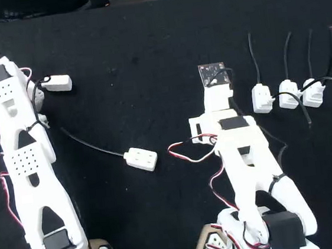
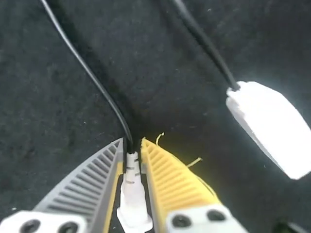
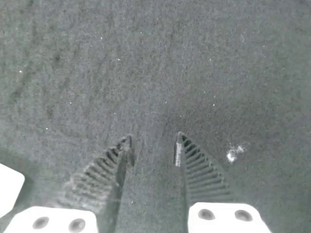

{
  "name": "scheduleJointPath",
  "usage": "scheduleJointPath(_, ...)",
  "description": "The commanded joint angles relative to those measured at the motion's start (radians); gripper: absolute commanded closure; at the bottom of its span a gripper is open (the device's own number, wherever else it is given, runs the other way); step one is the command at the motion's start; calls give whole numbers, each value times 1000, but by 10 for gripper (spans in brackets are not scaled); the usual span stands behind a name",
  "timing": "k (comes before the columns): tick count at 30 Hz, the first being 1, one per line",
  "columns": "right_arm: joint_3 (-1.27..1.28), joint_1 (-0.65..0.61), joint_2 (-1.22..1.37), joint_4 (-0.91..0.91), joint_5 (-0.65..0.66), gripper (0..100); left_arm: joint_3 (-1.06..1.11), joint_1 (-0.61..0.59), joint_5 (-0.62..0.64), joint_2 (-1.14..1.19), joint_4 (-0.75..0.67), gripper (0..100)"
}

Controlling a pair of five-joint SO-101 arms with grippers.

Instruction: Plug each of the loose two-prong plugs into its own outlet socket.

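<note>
White two-prong plug (image 2: 131,194) sits clamped in the left tool (image 2: 132,141) near an outlet socket (image 2: 269,126); the high view adds that arm (image 1: 27,157) stretched along the bench's (image 1: 145,43) left edge. Right tool (image 3: 152,145) gapes, empty.

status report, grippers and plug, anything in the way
Left gripper shut on a corded plug; white corded block close by. Right gripper open, empty, over black cloth. Nothing seen blocking.
</note>
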Motion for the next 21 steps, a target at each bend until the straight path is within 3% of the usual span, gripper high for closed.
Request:
scheduleJointPath(1,-16,-8,-50,-18,3,861,7,13,-63,-132,12,971)
scheduleJointPath(15,-51,5,-51,41,-5,861,789,117,-157,-833,6,970)
scheduleJointPath(21,-128,77,-51,147,3,861,1015,239,-308,-1019,6,970)
